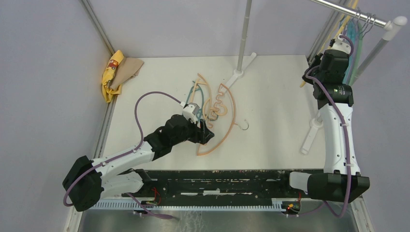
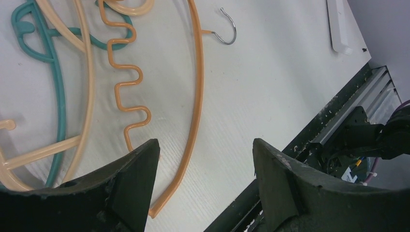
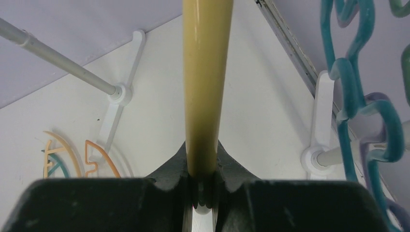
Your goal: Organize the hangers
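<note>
So the biggest thing here is the white table point(image 1: 270, 96), matte with a faint grain up close. At its back right corner is a clothes rail point(image 1: 348, 8), a smooth metal tube on white plastic feet.

The right gripper point(image 3: 203, 188) is up by that rail, its black fingers squeezed tight on a pale yellow hanger point(image 3: 205, 72), which looks like a glossy round bar. Beside it, chunky teal hangers point(image 3: 355, 72) with looping, wavy edges hang from the rail.

The left gripper point(image 2: 205, 150) sits low over mid-table, jaws spread wide with nothing in them. One end of the orange hanger point(image 2: 196, 96) lies on the table, well below the fingers.

That orange one is a thin arc with a square zigzag inner edge, tangled in a loose pile with a peach hanger point(image 2: 87, 72) and a teal hanger point(image 2: 60, 96).

There's a crumpled yellow-and-tan cloth point(image 1: 118, 72) at the far left edge. Smallest is the orange hanger's shiny wire hook point(image 2: 227, 31), lying flat on the table.
</note>
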Robot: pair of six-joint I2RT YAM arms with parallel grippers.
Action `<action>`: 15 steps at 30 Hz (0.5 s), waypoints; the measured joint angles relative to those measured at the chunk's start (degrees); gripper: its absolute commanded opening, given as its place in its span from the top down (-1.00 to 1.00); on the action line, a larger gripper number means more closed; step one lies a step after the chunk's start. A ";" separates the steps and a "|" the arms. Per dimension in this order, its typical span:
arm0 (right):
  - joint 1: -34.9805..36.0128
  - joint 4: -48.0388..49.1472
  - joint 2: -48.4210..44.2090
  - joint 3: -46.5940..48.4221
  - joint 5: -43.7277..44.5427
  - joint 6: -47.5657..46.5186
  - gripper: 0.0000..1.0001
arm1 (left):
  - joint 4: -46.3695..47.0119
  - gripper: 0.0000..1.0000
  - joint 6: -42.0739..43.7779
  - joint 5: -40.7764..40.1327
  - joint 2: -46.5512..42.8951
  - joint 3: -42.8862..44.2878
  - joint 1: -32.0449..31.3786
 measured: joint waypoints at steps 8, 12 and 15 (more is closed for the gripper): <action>-1.79 -1.01 -1.55 -1.66 -4.28 0.57 -0.12 | 0.42 -0.55 0.00 0.39 0.61 -0.39 0.00; -1.79 -2.84 -2.43 -1.73 -5.60 -0.02 -0.40 | 1.27 -0.55 -0.02 0.44 1.60 -0.55 0.00; -1.84 -4.31 -5.07 -1.73 -5.79 -0.48 -0.60 | 1.70 -0.56 -0.02 0.46 2.43 -0.55 0.00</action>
